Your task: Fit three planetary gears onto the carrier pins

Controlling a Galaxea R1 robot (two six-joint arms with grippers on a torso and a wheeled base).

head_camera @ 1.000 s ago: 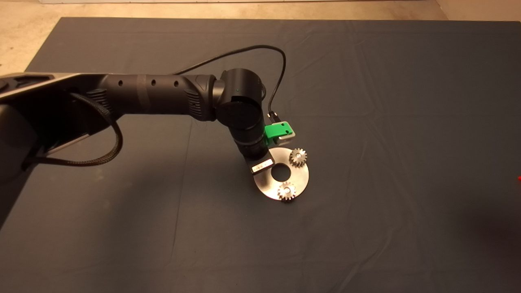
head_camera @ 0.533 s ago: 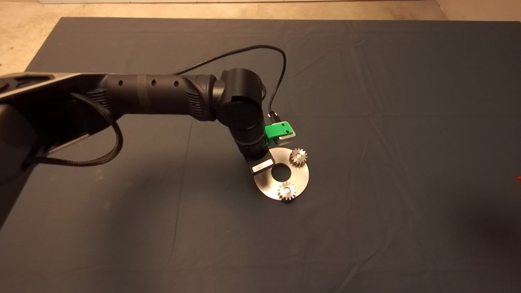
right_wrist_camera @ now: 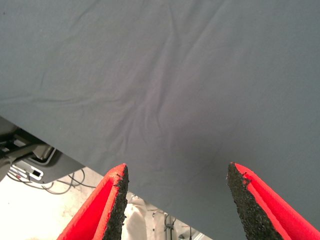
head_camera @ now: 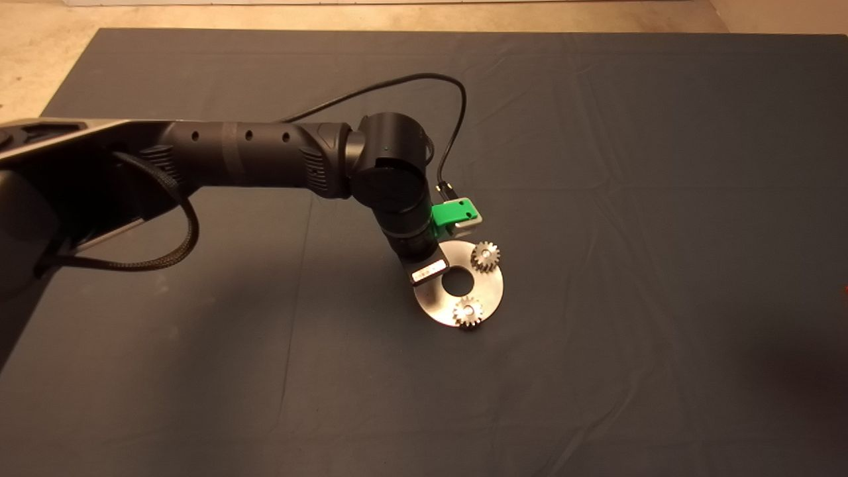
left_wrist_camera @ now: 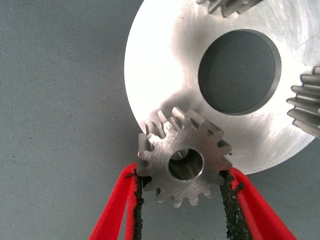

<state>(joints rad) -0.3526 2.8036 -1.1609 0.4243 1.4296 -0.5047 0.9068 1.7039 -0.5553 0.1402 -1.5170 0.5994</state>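
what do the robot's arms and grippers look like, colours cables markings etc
The left arm is matte black and tubular with small round holes, a round elbow joint, a braided black cable looping beneath and a thin black wire arching over. A white label and a green gripper part sit near the wrist. Both grippers, left gripper and right gripper, have red tapered fingers with rough black pads.

A silvery toothed gear (left_wrist_camera: pixel 183 162) sits between red fingers (left_wrist_camera: pixel 116 210) with black pads, over a shiny silver disc (left_wrist_camera: pixel 165 75). Beneath the disc lies a dark grey mat (head_camera: pixel 629 199); the arm (head_camera: pixel 265 156) is black.
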